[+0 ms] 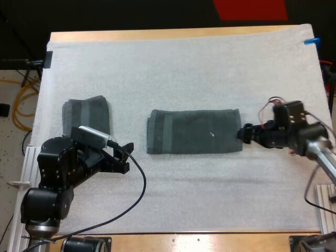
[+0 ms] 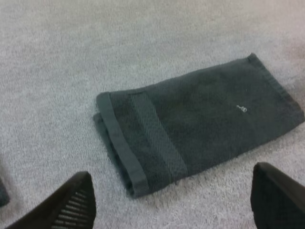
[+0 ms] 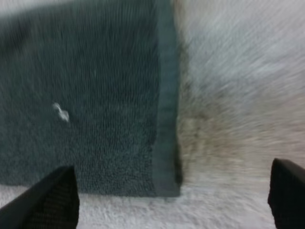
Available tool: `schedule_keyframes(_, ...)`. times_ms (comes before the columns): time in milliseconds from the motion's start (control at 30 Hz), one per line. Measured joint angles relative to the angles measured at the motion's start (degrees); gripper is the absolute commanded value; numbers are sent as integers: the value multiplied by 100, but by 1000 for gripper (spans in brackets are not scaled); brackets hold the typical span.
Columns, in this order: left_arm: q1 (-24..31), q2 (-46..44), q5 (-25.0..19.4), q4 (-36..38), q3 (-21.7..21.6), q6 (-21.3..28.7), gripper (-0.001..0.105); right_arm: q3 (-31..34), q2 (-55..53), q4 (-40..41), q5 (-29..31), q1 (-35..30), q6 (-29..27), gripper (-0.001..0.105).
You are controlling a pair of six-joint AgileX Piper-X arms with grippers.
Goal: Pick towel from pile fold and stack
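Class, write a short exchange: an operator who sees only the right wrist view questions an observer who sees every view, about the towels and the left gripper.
Operator: Is there any towel besides the one at my right gripper?
Observer: Yes, a second folded towel lies on the left arm's side of the mat, apart from the middle towel.
Operator: Where is the left gripper?
Observer: It is open, between the two towels and touching neither.

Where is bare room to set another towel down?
Bare: the mat beyond both towels, and the near strip before the middle towel. Crowded: left gripper by the left towel, right gripper at the middle towel's right edge.
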Motion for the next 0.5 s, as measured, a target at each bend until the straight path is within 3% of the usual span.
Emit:
schedule_keyframes(233, 0, 0, 0, 70, 0, 0, 66, -356, 969, -389, -857, 0, 0, 78)
schedule_keyframes(500, 0, 0, 0, 70, 0, 0, 66, -831, 1677, -444, -952, 0, 1, 78)
